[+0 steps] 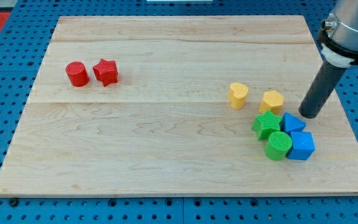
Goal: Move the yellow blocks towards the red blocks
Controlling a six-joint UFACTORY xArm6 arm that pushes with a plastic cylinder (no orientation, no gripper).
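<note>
Two yellow blocks lie at the right of the wooden board (166, 137): a yellow heart (238, 95) and a yellow rounded block (271, 101) to its right. A red cylinder (76, 73) and a red star (105, 71) sit side by side at the upper left. My tip (309, 116) rests on the board just right of the rounded yellow block, a short gap apart, and above the blue triangle.
Below the yellow blocks sits a tight cluster: a green star (266, 125), a green cylinder (278, 145), a blue triangle (292, 122) and a blue cube (301, 145). The board's right edge lies close to the right of my tip.
</note>
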